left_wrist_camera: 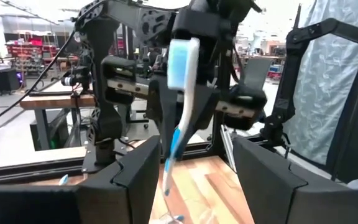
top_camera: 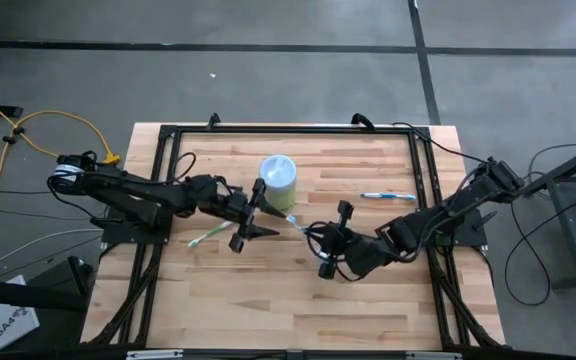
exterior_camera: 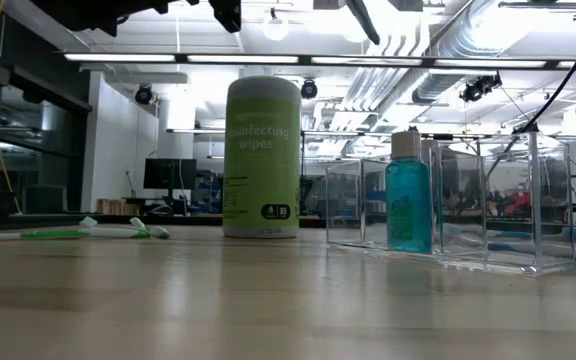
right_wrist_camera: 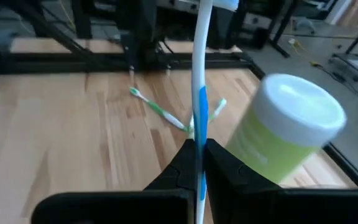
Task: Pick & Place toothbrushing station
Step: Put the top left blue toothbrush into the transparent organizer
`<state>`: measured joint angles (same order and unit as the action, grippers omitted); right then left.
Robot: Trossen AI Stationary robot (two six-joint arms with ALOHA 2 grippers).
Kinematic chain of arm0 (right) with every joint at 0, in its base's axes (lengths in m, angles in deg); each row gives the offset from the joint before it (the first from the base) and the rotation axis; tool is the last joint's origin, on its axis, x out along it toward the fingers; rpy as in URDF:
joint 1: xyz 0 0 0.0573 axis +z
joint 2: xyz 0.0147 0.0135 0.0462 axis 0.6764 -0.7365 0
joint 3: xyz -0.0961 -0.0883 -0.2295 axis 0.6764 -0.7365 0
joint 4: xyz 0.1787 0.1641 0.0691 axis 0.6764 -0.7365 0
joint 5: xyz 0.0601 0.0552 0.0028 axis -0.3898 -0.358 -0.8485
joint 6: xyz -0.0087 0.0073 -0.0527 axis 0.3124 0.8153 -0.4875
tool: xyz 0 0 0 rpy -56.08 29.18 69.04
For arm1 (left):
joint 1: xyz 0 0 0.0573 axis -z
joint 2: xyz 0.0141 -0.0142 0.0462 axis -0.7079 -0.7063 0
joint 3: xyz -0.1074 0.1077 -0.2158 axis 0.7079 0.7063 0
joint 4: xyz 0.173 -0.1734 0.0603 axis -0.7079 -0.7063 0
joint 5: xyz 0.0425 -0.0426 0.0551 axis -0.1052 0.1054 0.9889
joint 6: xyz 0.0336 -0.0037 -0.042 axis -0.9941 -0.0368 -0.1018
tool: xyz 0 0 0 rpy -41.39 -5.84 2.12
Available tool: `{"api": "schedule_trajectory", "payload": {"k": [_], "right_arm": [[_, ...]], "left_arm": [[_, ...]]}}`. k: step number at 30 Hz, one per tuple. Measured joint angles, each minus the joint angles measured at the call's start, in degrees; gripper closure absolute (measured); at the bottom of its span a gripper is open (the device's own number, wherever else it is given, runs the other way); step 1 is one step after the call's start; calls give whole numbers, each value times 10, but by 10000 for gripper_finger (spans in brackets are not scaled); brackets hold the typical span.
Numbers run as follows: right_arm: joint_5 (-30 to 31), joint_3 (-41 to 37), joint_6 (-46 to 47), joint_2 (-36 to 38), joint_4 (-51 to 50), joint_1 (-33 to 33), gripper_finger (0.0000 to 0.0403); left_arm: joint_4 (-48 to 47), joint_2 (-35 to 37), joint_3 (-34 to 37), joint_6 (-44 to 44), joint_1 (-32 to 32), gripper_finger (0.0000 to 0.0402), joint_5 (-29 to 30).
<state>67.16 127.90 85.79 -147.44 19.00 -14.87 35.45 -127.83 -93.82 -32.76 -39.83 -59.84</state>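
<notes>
My right gripper hangs over the table's middle, shut on a blue-white toothbrush. The left wrist view shows that brush from the front, bristle head up. My left gripper faces it from the left, open, its fingers standing apart with nothing between them. A green-white toothbrush lies flat on the wood left of centre, and a second blue-white toothbrush lies at the far right. The clear plastic container stands on the table with a teal bottle inside it. My right gripper pinches the toothbrush's handle at its blue stripe between its two fingers. The gripper comes from the table's right, slanting a little down. The brush runs on past the fingertips to its head and is lifted clear of the table.
A green wipes canister with a white lid stands upright just beyond the two grippers. Another green-white toothbrush lies beside it. A black metal frame runs around the wooden tabletop. Bare wood lies toward the near edge.
</notes>
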Motion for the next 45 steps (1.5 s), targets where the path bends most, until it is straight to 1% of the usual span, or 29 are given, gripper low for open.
{"api": "schedule_trajectory", "payload": {"k": [5, 8, 12, 15, 26, 33, 39, 45], "right_arm": [[-40, -1, -45, -13, 45, -22, 399], [-45, -1, -66, -16, 51, -31, 399], [-69, -1, -81, -16, 72, -44, 399], [-71, -1, -100, -16, 79, -49, 399], [-113, -1, -122, -16, 103, -70, 399], [-121, -1, -129, -16, 107, -76, 399], [-130, -1, -129, -16, 106, -79, 399], [-130, -1, -129, -16, 106, -79, 399]], "left_arm": [[9, 0, 0, -4, 0, 203, 10], [13, 0, 0, -6, 0, 203, 11], [18, 0, 0, -9, 0, 203, 11], [22, 0, 0, -11, 0, 203, 11], [37, 0, 1, -19, -3, 203, 12], [43, 0, 1, -22, -3, 205, 12], [51, 0, 1, -28, -3, 218, 13], [51, 0, 1, -28, -3, 245, 26]]}}
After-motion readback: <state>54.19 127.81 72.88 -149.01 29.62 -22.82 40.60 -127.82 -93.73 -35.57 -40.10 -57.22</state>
